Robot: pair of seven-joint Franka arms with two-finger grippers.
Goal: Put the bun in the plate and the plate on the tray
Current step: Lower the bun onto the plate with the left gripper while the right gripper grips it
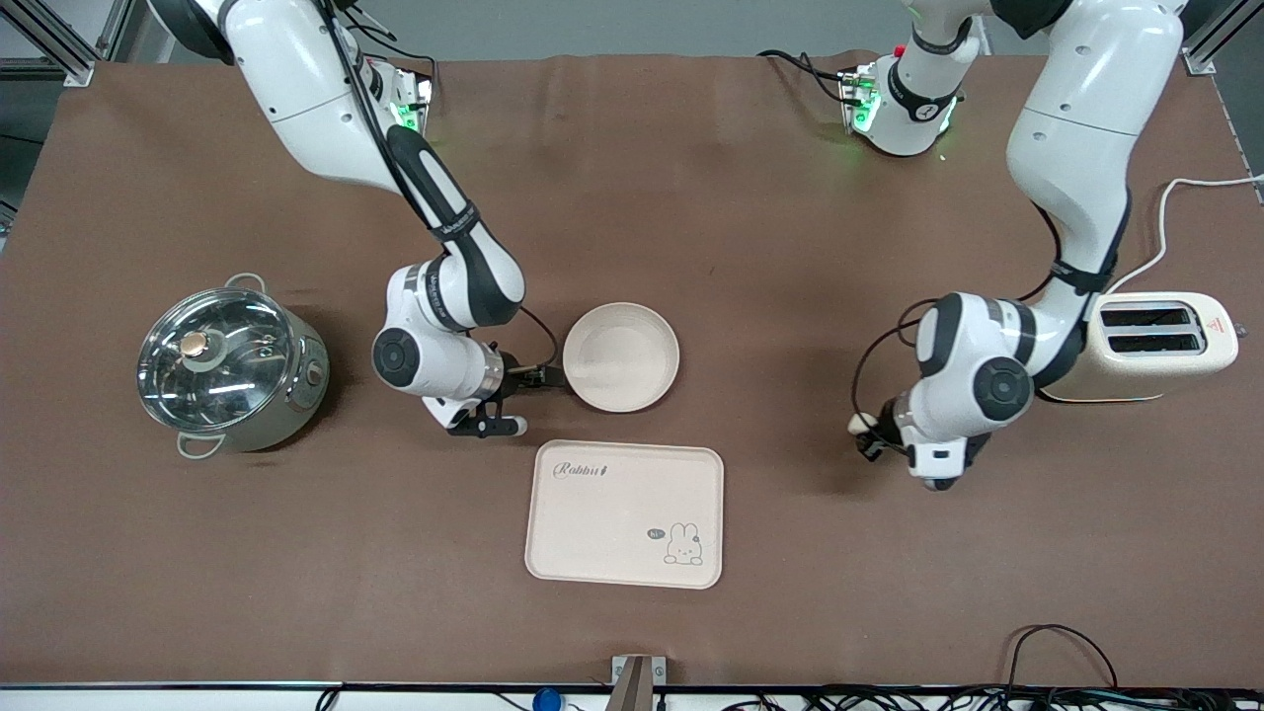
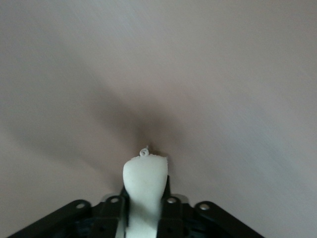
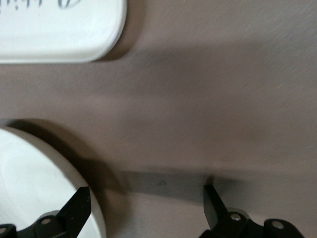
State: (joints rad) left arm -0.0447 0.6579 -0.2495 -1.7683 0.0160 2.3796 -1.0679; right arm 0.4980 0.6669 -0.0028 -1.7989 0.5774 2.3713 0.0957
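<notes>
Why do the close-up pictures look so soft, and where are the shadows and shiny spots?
Front view: sharp, with glare on the pot's glass lid. Left wrist view: the tablecloth is streaked with blur, and a dark shadow sits past the bun held in the left pincer. Right wrist view: the right pincer is open, the plate casting a soft shadow.

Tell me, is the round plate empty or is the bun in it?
Empty. The plate shows only its bare inside, while the left gripper holds the bun over the table, toward the toaster.
</notes>
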